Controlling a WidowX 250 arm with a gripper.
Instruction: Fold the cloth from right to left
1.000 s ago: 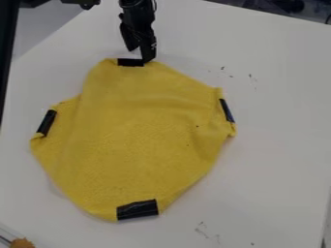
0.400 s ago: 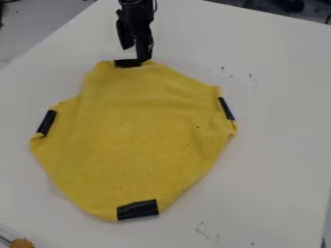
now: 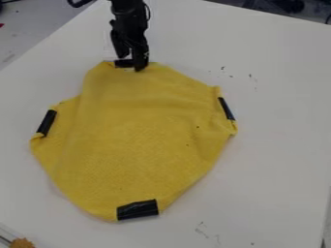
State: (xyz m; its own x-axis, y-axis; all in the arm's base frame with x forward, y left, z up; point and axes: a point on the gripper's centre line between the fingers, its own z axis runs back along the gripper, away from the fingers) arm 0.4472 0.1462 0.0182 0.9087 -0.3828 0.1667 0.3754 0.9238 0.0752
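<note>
The black gripper (image 3: 130, 63) hangs down at the top edge of the cloth, left of the view's centre line. Its fingers stand open, one to the left and one lower to the right, over the cloth's top strip of black tape (image 3: 123, 63). Whether any fabric lies between them is hidden. The yellow cloth (image 3: 139, 140) lies spread on the white table, with the left side creased lengthwise. Black tape also marks its left corner (image 3: 46, 121), right corner (image 3: 226, 108) and bottom corner (image 3: 138, 209).
A small orange-brown object (image 3: 22, 243) sits at the bottom left corner of the view, beside a thin light grey rod. The white table (image 3: 278, 145) extends right of the cloth, with small dark marks on it. Dark items stand beyond its far edge.
The gripper has shifted slightly left and come further over the top tape, its fingers closer together than before. The cloth's top edge and right corner have moved very little.
</note>
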